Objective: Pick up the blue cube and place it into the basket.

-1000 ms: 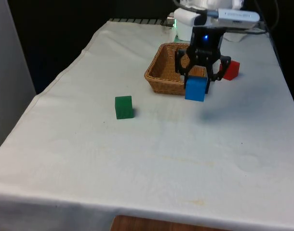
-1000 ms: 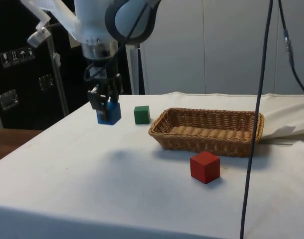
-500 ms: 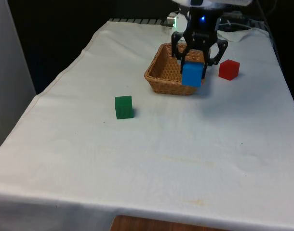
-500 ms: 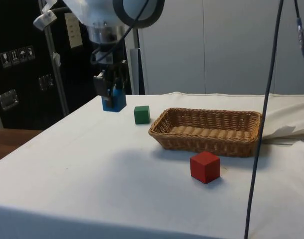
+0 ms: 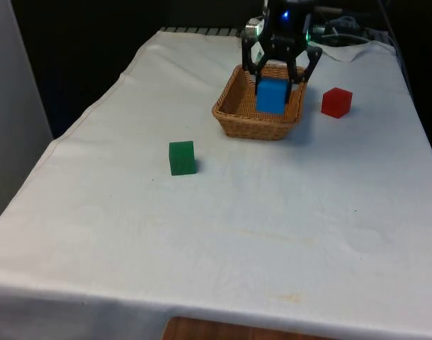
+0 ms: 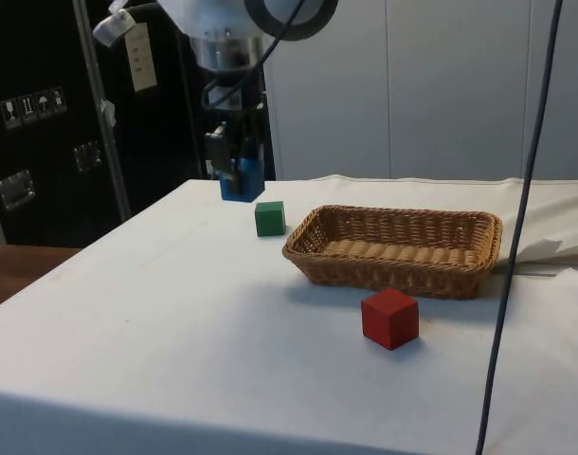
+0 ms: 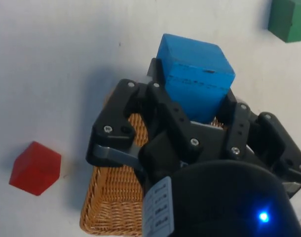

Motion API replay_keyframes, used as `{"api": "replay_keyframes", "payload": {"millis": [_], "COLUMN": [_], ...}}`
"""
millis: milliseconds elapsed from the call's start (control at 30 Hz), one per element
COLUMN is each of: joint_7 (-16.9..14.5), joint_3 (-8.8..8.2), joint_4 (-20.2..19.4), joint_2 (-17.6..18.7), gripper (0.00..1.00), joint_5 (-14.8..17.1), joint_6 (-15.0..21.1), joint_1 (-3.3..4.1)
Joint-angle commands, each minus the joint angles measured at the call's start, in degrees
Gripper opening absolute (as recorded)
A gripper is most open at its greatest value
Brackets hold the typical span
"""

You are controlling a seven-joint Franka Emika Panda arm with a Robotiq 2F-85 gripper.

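Left to right across the front view: the green cube (image 5: pixel 182 157) sits on the cloth well clear of my jaws, then the basket (image 5: pixel 234 106), then the gripper (image 5: pixel 276 83) with the blue cube (image 5: pixel 271 95) clamped between its fingers, and last the red cube (image 5: pixel 336 102) just beyond the basket's far rim on the front view's right. The jaws are closed on the blue cube — it hangs held in the air, its faces roughly square to the fingers (image 7: pixel 135 106) in the wrist view. The relation that matters is cube to basket: I judge the jaws are still short of the basket's near end, though in the front view the cube overlaps the wicker interior. The side view is less kind — there the blue cube (image 6: pixel 242 180) appears above the green cube (image 6: pixel 269 218) and off the short end of the basket (image 6: pixel 393 275), so how far short of the rim I am I cannot tell for certain. The basket's long axis runs away from me in the front view; I would check that the cube clears the near rim before I lower and release.
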Motion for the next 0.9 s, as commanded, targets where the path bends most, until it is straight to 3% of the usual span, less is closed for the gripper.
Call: {"api": "replay_keyframes", "payload": {"millis": [0, 867], "joint_7": [-0.4, -3.9], "joint_3": [-0.11, -4.24], "joint_4": [-1.0, -11.2], "joint_2": [-0.8, -9.3], "gripper": [0.04, 0.04], "joint_5": [-0.1, -0.2], "joint_6": [0.7, 1.3], "joint_1": [-0.23, -0.80]}}
